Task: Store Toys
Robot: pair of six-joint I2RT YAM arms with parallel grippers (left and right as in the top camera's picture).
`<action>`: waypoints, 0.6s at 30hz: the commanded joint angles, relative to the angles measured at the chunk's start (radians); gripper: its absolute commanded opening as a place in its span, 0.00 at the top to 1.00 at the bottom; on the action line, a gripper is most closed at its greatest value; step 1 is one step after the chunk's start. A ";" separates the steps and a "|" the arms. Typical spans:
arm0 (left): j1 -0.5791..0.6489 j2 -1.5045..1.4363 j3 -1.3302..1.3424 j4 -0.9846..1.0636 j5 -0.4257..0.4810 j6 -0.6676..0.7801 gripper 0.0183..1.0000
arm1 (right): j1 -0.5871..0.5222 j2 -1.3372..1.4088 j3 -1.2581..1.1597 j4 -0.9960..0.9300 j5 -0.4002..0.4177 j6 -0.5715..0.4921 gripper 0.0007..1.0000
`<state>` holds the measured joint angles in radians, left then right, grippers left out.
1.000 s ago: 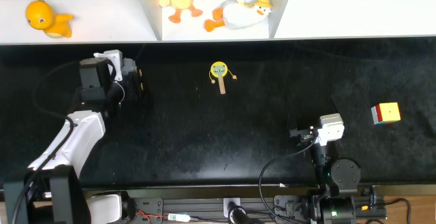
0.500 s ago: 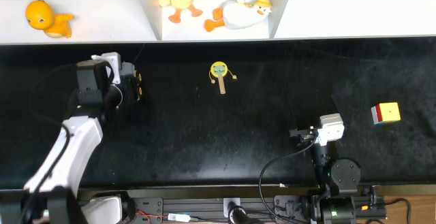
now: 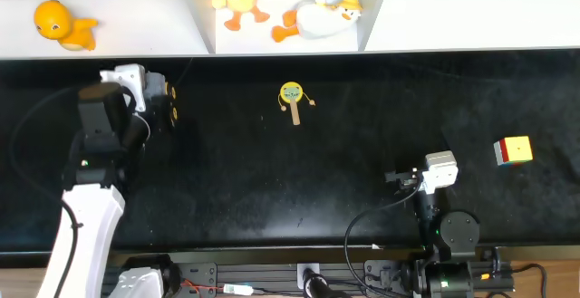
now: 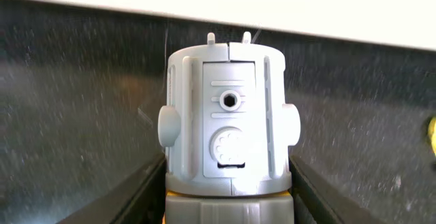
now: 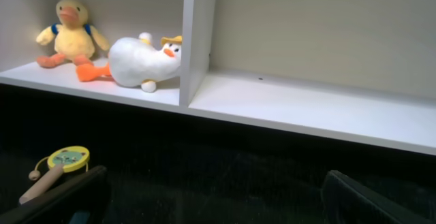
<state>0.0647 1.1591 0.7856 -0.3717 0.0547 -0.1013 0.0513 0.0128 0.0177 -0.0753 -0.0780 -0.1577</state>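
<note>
The left gripper (image 3: 161,103) has swung nearer the shelf (image 3: 136,35), jaws clenched on the grey robot toy (image 4: 230,139) upright between them, so storing looks close; the right gripper (image 5: 218,200) sits spread, nothing between its jaws

black tabletop (image 3: 362,153), rail (image 3: 272,269) along its near edge

The robot (image 4: 229,142) is looking like smooth, matt grey plastic. The table (image 3: 272,180) is wearing a smooth, hard black top. The shelf (image 5: 300,108) is showing smooth white board. At 12 o'clock the white duck (image 5: 136,62) is looking plush, and the rattle (image 3: 292,100) is showing a wooden handle.
</note>
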 commanded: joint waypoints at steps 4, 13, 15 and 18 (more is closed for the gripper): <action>-0.008 0.167 0.254 -0.018 -0.008 0.027 0.58 | -0.004 -0.009 -0.013 0.005 0.001 0.005 0.00; -0.010 0.437 0.500 -0.031 -0.004 0.048 0.58 | -0.004 -0.009 -0.013 0.005 0.001 0.005 0.01; -0.010 0.478 0.533 -0.030 -0.005 0.048 0.58 | -0.004 -0.009 -0.013 0.005 0.001 0.005 0.00; -0.010 0.536 0.573 -0.011 -0.004 0.048 0.58 | -0.004 -0.009 -0.013 0.005 0.001 0.005 0.00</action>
<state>0.0647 1.6619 1.2987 -0.3973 0.0544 -0.0719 0.0513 0.0128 0.0177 -0.0757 -0.0780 -0.1581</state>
